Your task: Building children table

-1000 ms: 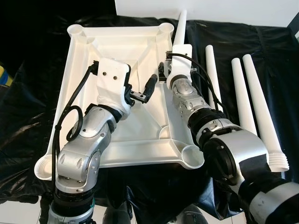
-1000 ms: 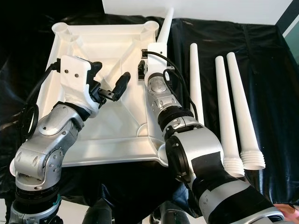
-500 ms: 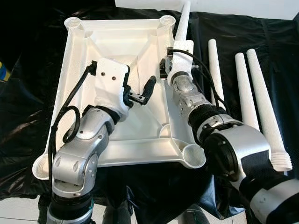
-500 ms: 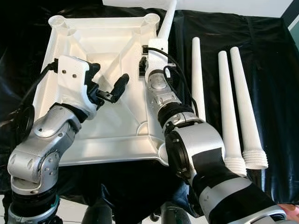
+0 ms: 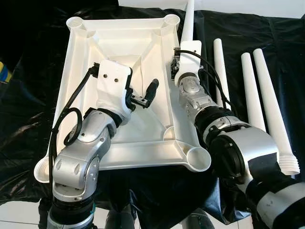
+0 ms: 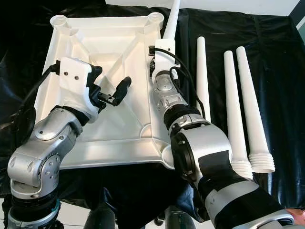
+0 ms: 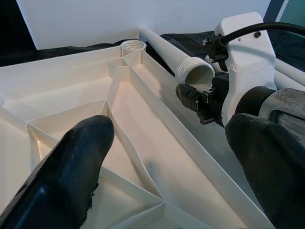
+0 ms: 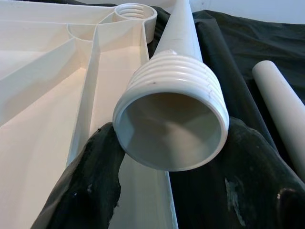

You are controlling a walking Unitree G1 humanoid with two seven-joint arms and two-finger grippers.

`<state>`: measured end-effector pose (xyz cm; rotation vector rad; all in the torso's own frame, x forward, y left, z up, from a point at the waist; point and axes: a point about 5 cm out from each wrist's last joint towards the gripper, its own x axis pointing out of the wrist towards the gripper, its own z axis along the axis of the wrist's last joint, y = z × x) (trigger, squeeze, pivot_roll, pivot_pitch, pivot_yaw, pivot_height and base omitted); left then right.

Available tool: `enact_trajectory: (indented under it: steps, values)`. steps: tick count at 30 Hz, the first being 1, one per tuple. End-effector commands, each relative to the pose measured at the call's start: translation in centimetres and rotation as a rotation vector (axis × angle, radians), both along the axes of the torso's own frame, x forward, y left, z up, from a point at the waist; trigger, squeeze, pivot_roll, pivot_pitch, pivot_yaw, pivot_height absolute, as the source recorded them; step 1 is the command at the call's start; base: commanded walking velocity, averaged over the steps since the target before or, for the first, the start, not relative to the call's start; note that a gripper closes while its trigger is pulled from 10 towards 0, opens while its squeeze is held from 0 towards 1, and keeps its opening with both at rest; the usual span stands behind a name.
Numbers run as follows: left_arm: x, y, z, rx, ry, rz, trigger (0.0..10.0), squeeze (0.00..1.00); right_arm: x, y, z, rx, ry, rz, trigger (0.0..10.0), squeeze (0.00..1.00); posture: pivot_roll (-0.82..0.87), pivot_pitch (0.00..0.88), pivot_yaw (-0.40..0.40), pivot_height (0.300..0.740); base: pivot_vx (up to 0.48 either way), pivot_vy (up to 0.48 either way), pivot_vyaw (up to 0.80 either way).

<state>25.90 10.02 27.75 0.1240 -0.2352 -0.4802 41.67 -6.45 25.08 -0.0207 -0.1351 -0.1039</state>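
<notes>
My right gripper (image 8: 171, 191) clamps one threaded leg (image 8: 174, 114), its tip cut off at the far edge. Left gripper (image 7: 176, 162) spread wide over the upturned tabletop (image 5: 119, 47); three loose legs (image 5: 257, 95) lie right.

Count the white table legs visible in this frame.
4. One leg sits threaded end first between the right end effector fingers, beside the upturned tabletop. Three loose legs lie side by side on the black sheet to its right.

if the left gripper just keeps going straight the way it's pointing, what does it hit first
Probably the right gripper and the threaded end of the table leg it holds, just above the tabletop's ribbed underside. Depth is uncertain.
</notes>
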Motion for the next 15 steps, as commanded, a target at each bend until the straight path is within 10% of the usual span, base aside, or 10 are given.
enact_trajectory:
  steps: [1, 8, 9, 10, 15]
  values:
    - [-0.3, 0.2, 0.2, -0.001, -0.013, 0.040, 10.0, 0.00, -0.1, 0.1, -0.3, -0.004, 0.005, -0.006, 0.0, 0.00, 0.42, 0.281, -0.037, 0.740, 0.000, 0.000, 0.00]
    - [-0.1, 0.1, 0.2, 0.000, -0.015, 0.036, 10.0, 0.00, -0.1, -0.1, -0.3, -0.009, -0.005, -0.012, 0.0, 0.00, 0.39, 0.272, -0.039, 0.740, 0.000, 0.000, 0.00]
    - [-0.1, 0.0, 0.2, -0.002, -0.018, 0.034, 10.0, 0.00, 0.0, -0.2, -0.2, -0.007, -0.013, -0.013, 2.3, 0.00, 0.37, 0.267, -0.045, 0.740, 0.000, 0.000, 0.00]
    - [0.0, -0.1, 0.2, -0.004, -0.021, 0.030, 10.0, 0.00, -0.1, -0.3, -0.1, -0.010, -0.026, -0.014, 10.0, 0.00, 0.35, 0.261, -0.047, 0.740, 0.000, 0.000, 0.00]
    - [0.9, -0.5, 0.3, -0.019, -0.035, 0.014, 10.0, 0.00, -0.3, -0.6, -0.3, -0.035, -0.093, 0.000, 10.0, 0.00, 0.26, 0.238, -0.045, 0.740, 0.000, 0.000, 0.00]
